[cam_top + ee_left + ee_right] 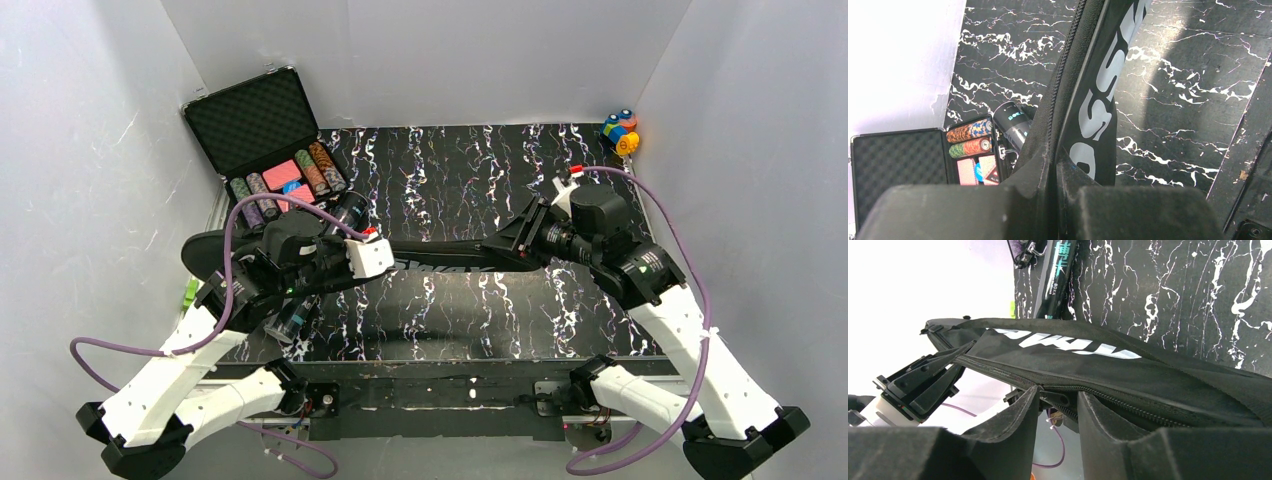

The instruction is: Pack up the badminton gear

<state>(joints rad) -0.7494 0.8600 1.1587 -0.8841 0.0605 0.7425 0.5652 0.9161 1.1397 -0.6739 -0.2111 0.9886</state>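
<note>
Zipping the bag [205, 255] shut looked to be the step in hand. It hung across the middle of the counter [480, 170], lifted between both arms. The left jaws were clamped on its corded seam at the left. The right jaws were pinched on the zip edge at the right, with the slider [1050, 399] between them — teeth meshed on one side, parted on the other. The bag was soft black woven fabric, racket-shaped, with large pale lettering. The glossy dark tube [1012, 125] lay on the counter beneath the left arm, beside the foam-lined chip case [250, 120]. The next move probably called for drawing the slider along against the left's tension — though the tube wanted packing first.
</note>
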